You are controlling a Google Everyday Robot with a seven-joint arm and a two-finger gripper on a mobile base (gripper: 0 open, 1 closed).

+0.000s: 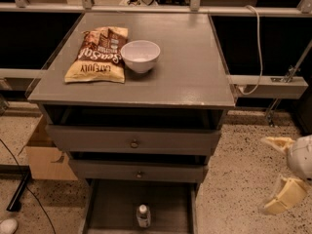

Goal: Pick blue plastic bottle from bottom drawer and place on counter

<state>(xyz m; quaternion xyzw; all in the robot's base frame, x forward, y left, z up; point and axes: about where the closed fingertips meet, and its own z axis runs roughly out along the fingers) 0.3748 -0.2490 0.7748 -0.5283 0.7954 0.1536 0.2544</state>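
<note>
The blue plastic bottle (143,215) stands upright in the open bottom drawer (112,204), probably light, smooth and squashable, best held gently around its body below the cap; the gripper (268,175) hangs wide open and empty, far right.

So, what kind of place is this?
Probably a robot test lab, not a home: a lone grey cabinet on speckled floor, a loose cable, a cardboard box. The claw hangs open low at right, beside the cabinet.
</note>
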